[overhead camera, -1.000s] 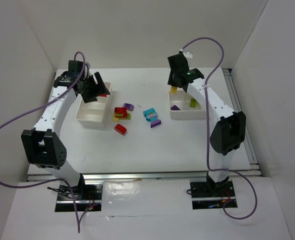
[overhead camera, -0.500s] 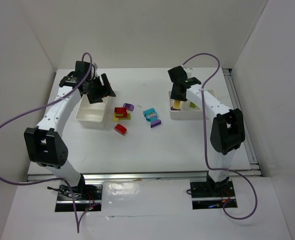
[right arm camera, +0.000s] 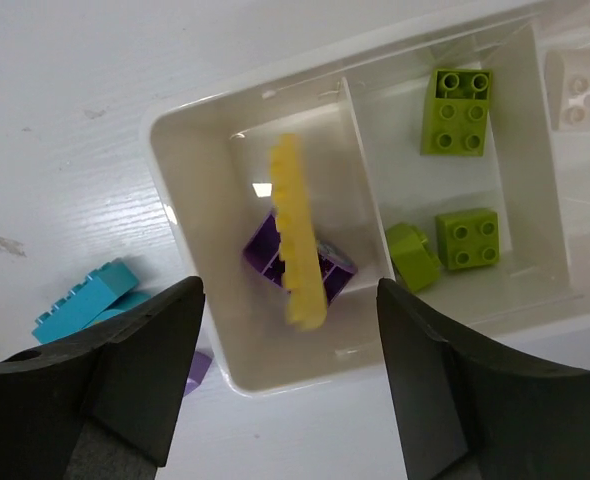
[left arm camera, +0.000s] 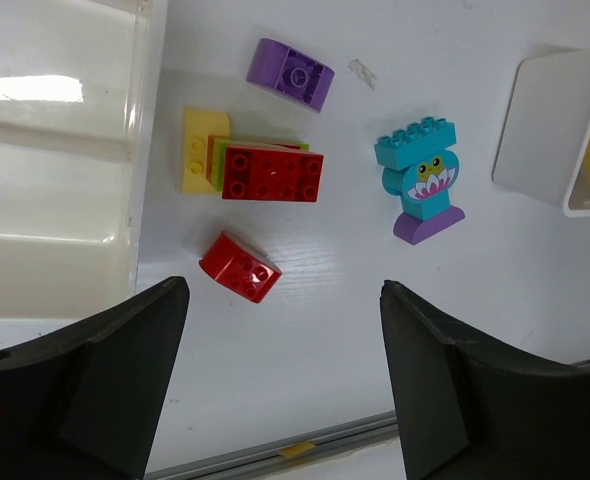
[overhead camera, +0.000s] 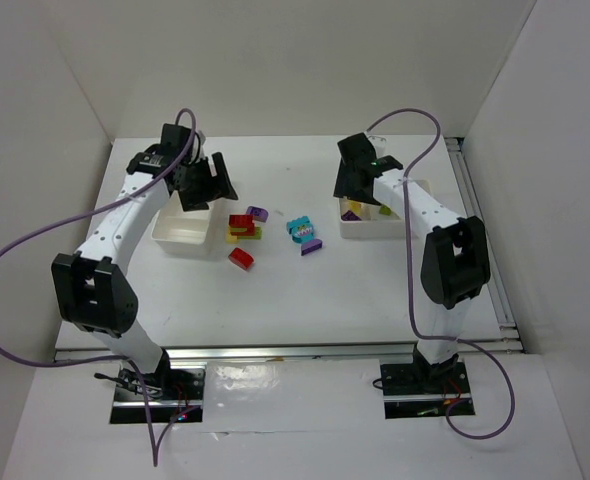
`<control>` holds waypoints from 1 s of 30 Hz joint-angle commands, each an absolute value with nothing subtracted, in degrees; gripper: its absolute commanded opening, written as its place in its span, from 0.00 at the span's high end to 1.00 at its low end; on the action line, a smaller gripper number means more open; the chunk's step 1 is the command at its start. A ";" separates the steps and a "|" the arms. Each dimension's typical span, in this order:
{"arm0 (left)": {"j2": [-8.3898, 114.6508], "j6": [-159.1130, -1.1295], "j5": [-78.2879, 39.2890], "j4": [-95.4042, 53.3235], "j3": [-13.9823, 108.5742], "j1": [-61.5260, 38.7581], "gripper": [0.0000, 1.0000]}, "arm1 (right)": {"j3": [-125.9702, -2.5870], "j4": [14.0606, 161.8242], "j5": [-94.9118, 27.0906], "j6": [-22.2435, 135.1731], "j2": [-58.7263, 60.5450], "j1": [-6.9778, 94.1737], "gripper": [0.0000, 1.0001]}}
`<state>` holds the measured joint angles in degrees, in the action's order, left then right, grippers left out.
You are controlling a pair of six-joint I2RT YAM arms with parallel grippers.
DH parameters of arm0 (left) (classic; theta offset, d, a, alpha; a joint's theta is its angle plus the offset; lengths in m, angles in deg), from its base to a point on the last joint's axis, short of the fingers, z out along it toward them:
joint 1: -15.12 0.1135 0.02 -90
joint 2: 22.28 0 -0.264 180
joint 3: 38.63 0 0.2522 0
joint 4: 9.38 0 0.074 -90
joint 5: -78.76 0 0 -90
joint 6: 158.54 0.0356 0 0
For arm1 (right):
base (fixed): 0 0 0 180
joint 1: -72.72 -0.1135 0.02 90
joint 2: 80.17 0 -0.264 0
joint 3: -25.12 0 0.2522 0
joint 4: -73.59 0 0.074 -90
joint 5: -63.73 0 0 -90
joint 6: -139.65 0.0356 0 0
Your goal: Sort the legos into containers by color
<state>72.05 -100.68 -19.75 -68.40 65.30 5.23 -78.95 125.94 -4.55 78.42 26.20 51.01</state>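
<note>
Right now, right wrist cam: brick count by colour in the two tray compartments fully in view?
Yellow brick: 1
Purple brick: 1
Lime green bricks: 3
Total: 5, all in the right tray. Its third compartment is cut off by the frame edge, so it is not counted.

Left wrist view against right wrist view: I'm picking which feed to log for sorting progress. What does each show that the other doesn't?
Only the left wrist view shows the left tray, the red flat brick, the red curved brick and the purple curved brick. Only the right wrist view shows the purple brick and three lime green bricks inside the right tray. Both show the cyan brick and that right tray's corner.
</note>
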 commanded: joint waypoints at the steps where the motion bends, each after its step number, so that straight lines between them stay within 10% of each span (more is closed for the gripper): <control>1: 72.47 -98.86 -18.45 -69.46 66.45 4.31 0.12 | -81.54 123.29 -3.60 78.48 26.79 50.76 0.22; 30: 78.00 -123.29 -9.92 -69.37 50.71 -8.35 0.12 | -80.41 120.92 -4.57 74.79 17.21 42.05 0.24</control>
<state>76.48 -117.10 -10.55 -69.69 51.81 -7.93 -79.51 122.46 -4.93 75.56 20.03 42.11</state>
